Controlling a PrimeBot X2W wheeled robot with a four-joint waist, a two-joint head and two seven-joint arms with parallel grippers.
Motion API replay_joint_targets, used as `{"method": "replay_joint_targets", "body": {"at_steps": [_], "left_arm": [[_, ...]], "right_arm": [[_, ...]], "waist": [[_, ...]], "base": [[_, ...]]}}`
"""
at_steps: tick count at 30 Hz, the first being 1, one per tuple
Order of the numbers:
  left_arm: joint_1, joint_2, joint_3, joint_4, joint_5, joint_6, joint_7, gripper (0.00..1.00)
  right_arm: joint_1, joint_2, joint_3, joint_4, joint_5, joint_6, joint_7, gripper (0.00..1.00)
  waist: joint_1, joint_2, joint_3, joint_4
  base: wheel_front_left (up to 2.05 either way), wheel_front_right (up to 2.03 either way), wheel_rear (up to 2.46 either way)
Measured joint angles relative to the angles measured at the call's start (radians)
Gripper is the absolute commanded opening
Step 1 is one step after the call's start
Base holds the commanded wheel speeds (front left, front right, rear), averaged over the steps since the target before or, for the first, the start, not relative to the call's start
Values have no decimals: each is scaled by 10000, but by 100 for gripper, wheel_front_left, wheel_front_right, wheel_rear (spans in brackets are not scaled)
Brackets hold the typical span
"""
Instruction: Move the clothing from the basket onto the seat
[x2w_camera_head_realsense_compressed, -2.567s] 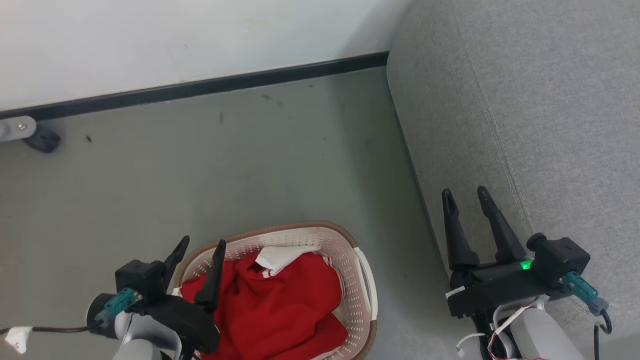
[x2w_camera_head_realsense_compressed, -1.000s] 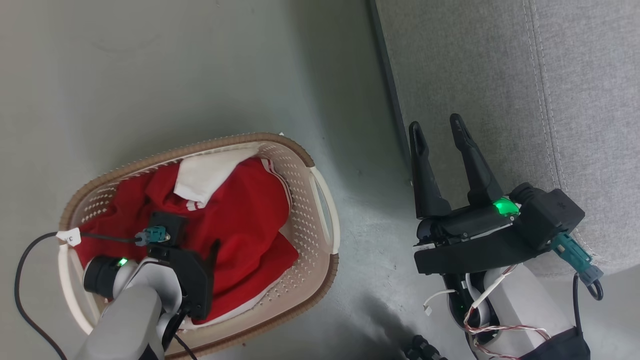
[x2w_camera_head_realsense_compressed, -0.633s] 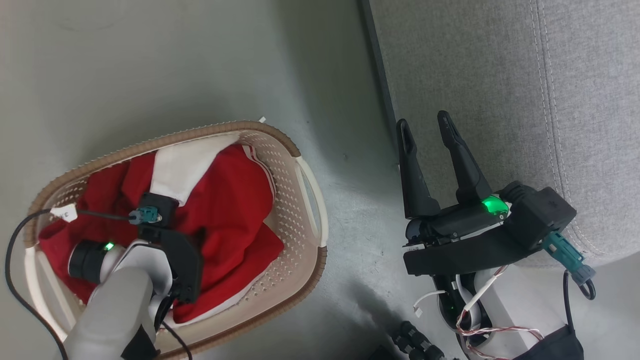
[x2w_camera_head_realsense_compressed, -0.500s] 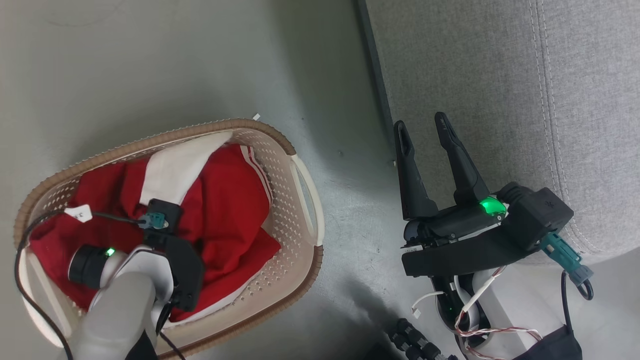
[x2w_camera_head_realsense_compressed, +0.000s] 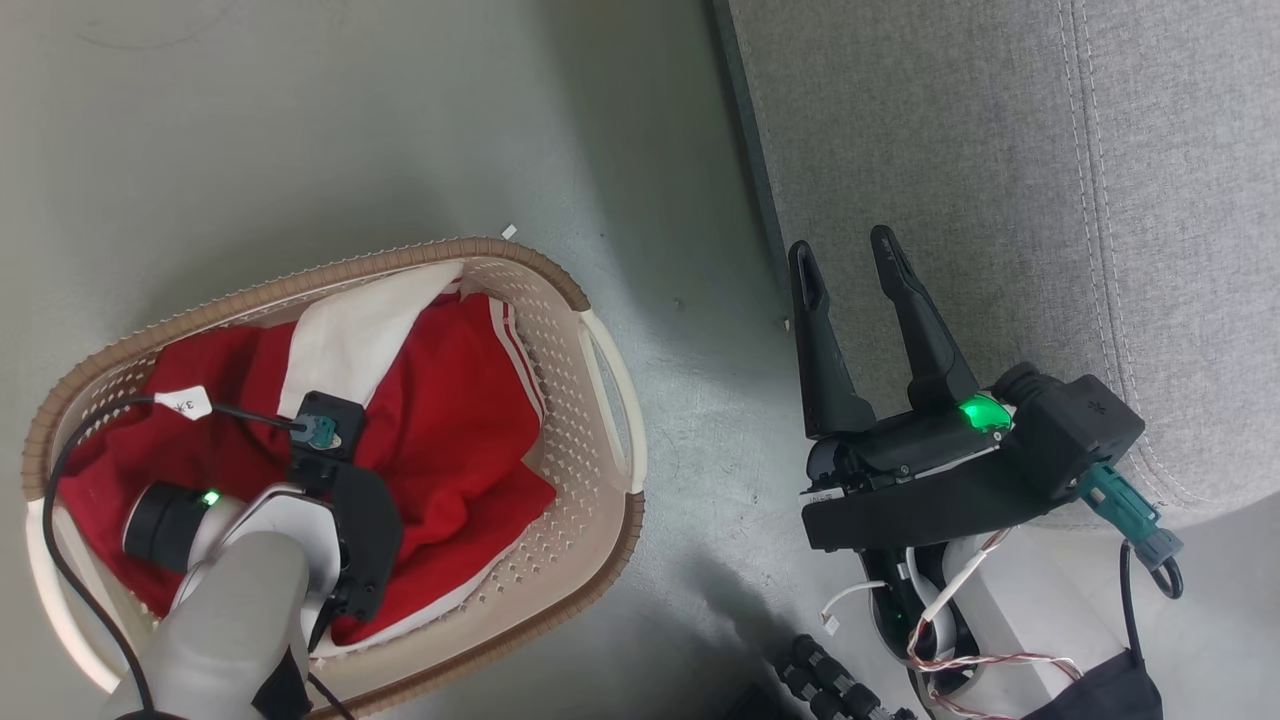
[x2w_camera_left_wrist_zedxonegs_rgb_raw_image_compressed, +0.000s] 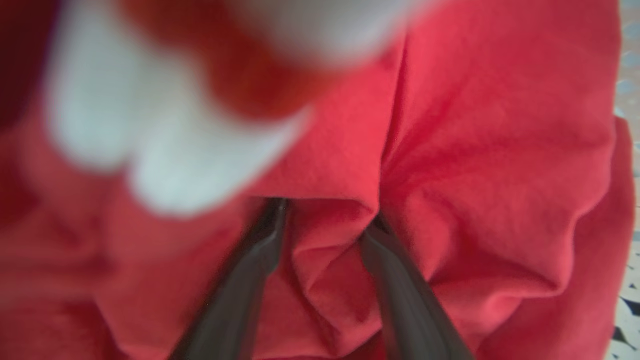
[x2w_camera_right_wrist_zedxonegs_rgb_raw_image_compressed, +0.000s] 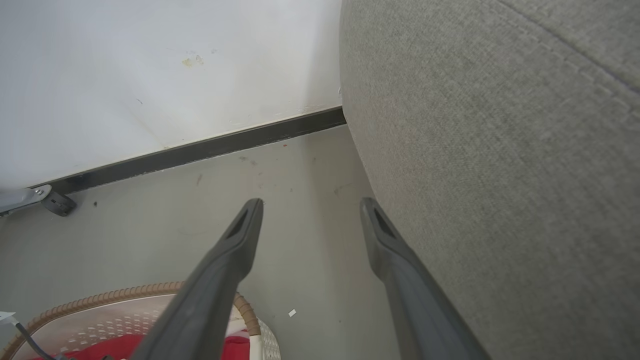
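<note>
The cream basket (x2w_camera_head_realsense_compressed: 300, 285) with a brown rim stands on the floor at the lower left of the head view. In it lies the red and white clothing (x2w_camera_head_realsense_compressed: 450, 430). My left wrist (x2w_camera_head_realsense_compressed: 345, 530) points down into the cloth and hides its own fingers. In the left wrist view my left gripper (x2w_camera_left_wrist_zedxonegs_rgb_raw_image_compressed: 325, 220) is sunk in the clothing (x2w_camera_left_wrist_zedxonegs_rgb_raw_image_compressed: 475, 150), with a red fold bunched between its fingers (x2w_camera_left_wrist_zedxonegs_rgb_raw_image_compressed: 250, 280); the tips are buried. My right gripper (x2w_camera_head_realsense_compressed: 843, 245) is open and holds nothing, hovering beside the grey seat (x2w_camera_head_realsense_compressed: 1000, 150). The right gripper (x2w_camera_right_wrist_zedxonegs_rgb_raw_image_compressed: 311, 202) is beside the seat (x2w_camera_right_wrist_zedxonegs_rgb_raw_image_compressed: 500, 150), to the right of the basket (x2w_camera_right_wrist_zedxonegs_rgb_raw_image_compressed: 150, 292).
The basket's side handle (x2w_camera_head_realsense_compressed: 605, 400) faces the seat across a strip of grey floor. A white scrap (x2w_camera_head_realsense_compressed: 509, 232) lies just beyond the rim. A white wall with dark skirting (x2w_camera_right_wrist_zedxonegs_rgb_raw_image_compressed: 200, 147) and a caster (x2w_camera_right_wrist_zedxonegs_rgb_raw_image_compressed: 57, 202) stand further off. A tagged cable (x2w_camera_head_realsense_compressed: 185, 405) trails over the clothing.
My left gripper has sunk into the clothing, its fingers now hidden in the head view. The head camera has tipped down towards the basket. The right gripper stays open by the seat.
</note>
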Motion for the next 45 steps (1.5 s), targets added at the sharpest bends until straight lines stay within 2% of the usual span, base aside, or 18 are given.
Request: {"method": "replay_joint_targets", "body": {"at_steps": [1,9,22,29,45], "left_arm": [[-15,2,2,12,0,-35,0,0],[-20,-138,107,63,-102,-174,-161,0],[122,-92,186,-222,-529,-604,-1302,0],[580,-173,42,-593,-702,-660,-2163,0],[1892,-334,-1231,-2531,-2052,-679,-3695,0]], "right_arm": [[-8,0,2,6,0,-2,0,100],[-182,0,-2,215,82,-75,0,100],[-385,-2,-295,642,117,-67,0,100],[-369,-2,-842,1099,155,276,0,100],[110,-194,-1657,1906,65,911,0,100]], "waist": [[0,0,-3,5],[0,0,-189,63],[0,0,-1095,251],[0,0,-1879,423],[-1,0,-4106,961]], "base": [[0,0,0],[0,0,0],[0,0,0],[0,0,0],[0,0,0]]}}
